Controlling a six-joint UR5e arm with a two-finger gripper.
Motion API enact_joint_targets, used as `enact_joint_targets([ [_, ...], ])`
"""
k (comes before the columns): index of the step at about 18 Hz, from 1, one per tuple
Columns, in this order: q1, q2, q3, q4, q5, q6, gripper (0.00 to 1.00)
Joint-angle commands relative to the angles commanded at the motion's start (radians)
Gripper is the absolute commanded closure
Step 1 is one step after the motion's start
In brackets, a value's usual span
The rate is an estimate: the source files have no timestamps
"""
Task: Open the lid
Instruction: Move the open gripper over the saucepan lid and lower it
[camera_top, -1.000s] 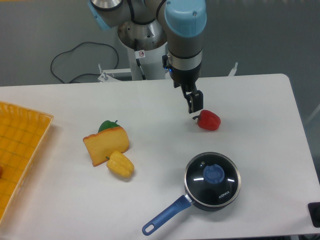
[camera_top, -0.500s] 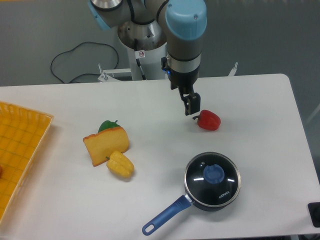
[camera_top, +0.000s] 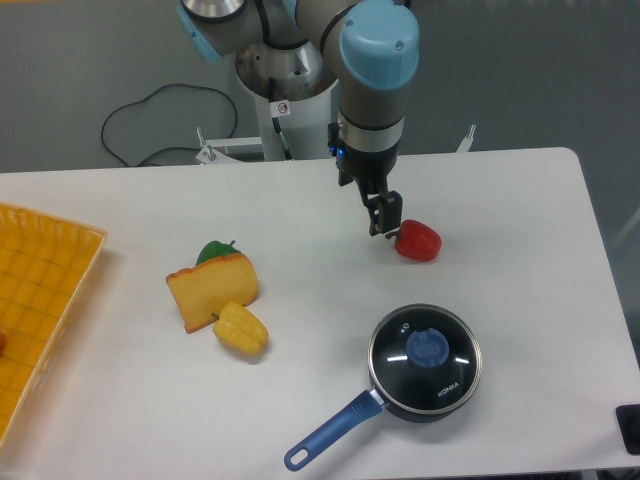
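One fixed camera looks down from the near side. It faces the table (camera_top: 300, 380) and the far arm base (camera_top: 285, 85).

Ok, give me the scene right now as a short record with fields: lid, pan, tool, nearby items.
lid: lid seated on the saucepan, blue knob up
saucepan: near front edge of table, blue handle pointing front-left
tool: tool beside the red pepper, well behind the lid; open
other items: bread slice, yellow pepper, green pepper, orange tray at left

Clear lid (camera_top: 425, 349) with blue knob (white lettering), red pepper (camera_top: 417, 241), yellow checked tray (camera_top: 40, 300).
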Motion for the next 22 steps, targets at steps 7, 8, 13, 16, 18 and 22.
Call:
enact_joint_targets([
  [7, -0.008, -0.182, 0.129, 0.021, 0.081, -0.182, 0.0],
  [8, -0.008, -0.202, 0.134, 0.031, 0.104, -0.237, 0.0],
  [13, 0.018, -0.25, 0.141, 0.126, 0.041, -0.486, 0.0],
  [16, 0.026, -0.261, 0.152, 0.163, -0.003, -0.62, 0.0],
  [18, 0.029, -0.276, 0.155, 0.21, -0.035, -0.78, 0.0],
  [22, 0.058, -0.305, 0.164, 0.272, -0.116, -0.9, 0.0],
])
